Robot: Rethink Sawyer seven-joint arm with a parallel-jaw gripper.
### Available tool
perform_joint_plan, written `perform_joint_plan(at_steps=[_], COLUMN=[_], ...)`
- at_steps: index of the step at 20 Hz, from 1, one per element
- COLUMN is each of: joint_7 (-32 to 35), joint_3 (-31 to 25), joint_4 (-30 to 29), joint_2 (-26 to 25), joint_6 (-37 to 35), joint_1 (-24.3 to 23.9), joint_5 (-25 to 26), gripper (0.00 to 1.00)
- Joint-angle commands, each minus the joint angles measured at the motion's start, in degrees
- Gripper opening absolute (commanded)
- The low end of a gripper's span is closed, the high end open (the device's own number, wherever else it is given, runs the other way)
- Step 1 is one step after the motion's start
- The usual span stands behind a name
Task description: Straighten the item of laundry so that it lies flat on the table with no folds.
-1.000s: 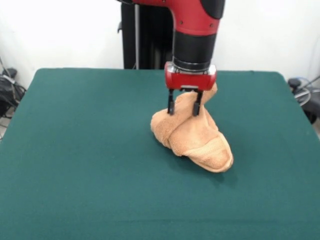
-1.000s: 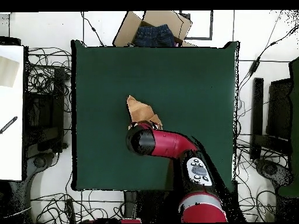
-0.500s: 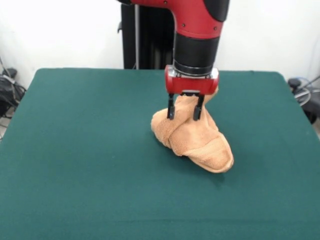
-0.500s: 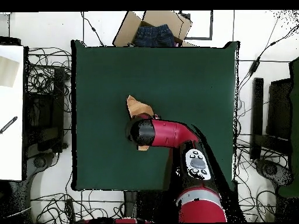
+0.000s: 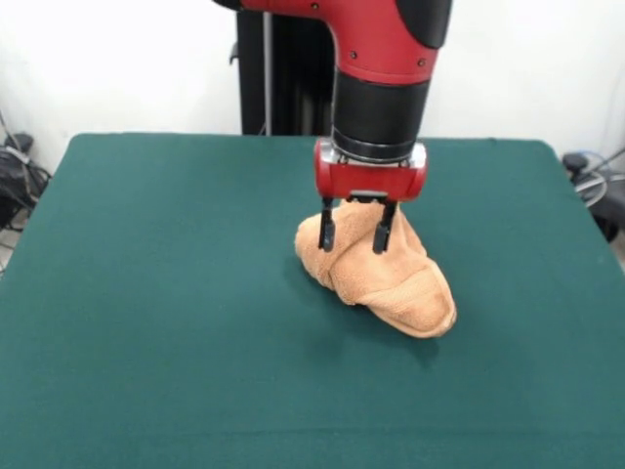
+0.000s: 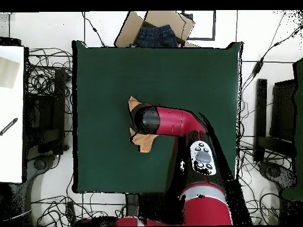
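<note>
From across the table, the peach towel (image 5: 376,269) sits bunched in a soft heap a little right of the middle of the green table (image 5: 156,293), rolled over on itself with one rounded lobe sagging toward the near right. The red arm comes straight down over it, and the gripper (image 5: 355,227) hangs just in front of the heap's upper left part, its two dark fingers apart with a clear gap between them; I see no cloth pinched there, so I'd call the hand open and holding nothing. From above, the arm covers most of the towel (image 6: 143,142): only a pointed corner pokes out on the far side of the wrist and a small flap on the near side, all roughly mid-table, toward the left. The gripper itself is hidden in this view. The cloth looks light, limp and thick-piled, so I'd expect it to drape and drag instead of sliding cleanly. That exposed corner seems the best place to pinch, since pulling from an edge should unroll the folds.
</note>
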State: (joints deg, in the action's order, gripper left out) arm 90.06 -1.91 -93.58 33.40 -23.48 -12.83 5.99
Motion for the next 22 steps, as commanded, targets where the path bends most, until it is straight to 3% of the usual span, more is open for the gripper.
perform_joint_plan(at_steps=[1,10,15,22], joint_7=[-0.3,-3.0,-3.5,-10.3], joint_3=[-5.0,-5.8,-7.6,-12.9], joint_4=[1.4,11.3,11.5,23.9], joint_2=[0.1,2.6,2.6,-10.6], joint_6=[-4.9,-21.9,-18.2,-18.2], joint_1=[1.0,2.6,1.5,-1.8], joint_5=[3.2,1.2,2.2,4.4], gripper=[1.00,1.00,1.00,1.00])
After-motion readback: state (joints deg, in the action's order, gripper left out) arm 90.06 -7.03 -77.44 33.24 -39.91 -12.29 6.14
